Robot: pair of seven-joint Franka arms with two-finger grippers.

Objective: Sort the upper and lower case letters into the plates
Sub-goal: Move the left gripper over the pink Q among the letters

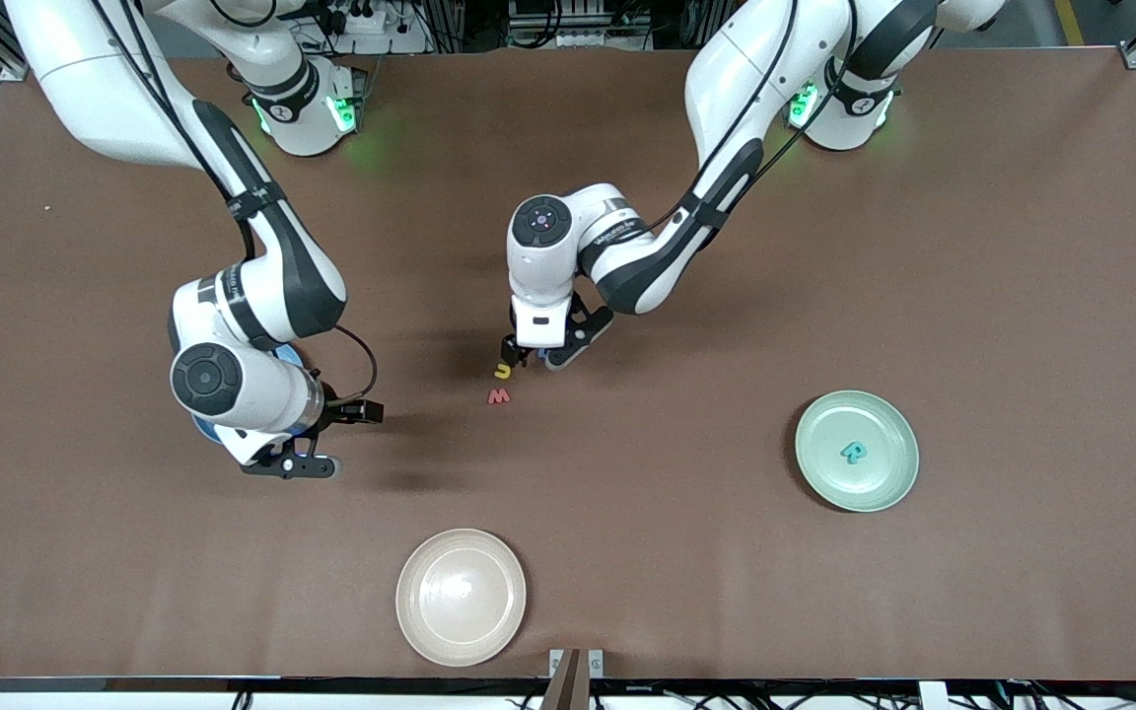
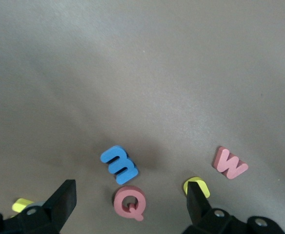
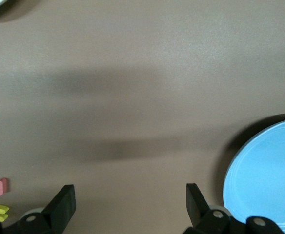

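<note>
A: Which arm is placed for the letters?

B: The left tool (image 1: 535, 357), jaws apart and empty, hangs over the cluster; the red Q (image 2: 129, 202) lies between its fingers, the blue m (image 2: 119, 164) touching the Q.

A: The right?

B: The right tool (image 1: 317, 441) waits spread wide beside the sky-blue plate (image 3: 264, 180), well apart from the Q.

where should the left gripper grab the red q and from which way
Come straight down from above. The Q lies flat on the table, so only its outer edges can be gripped: set the fingers across the round ring, not the small tail. The blue m lies close by it, so probably best keep the fingers off that side. The left gripper is open, and the Q sits between its fingers.
</note>
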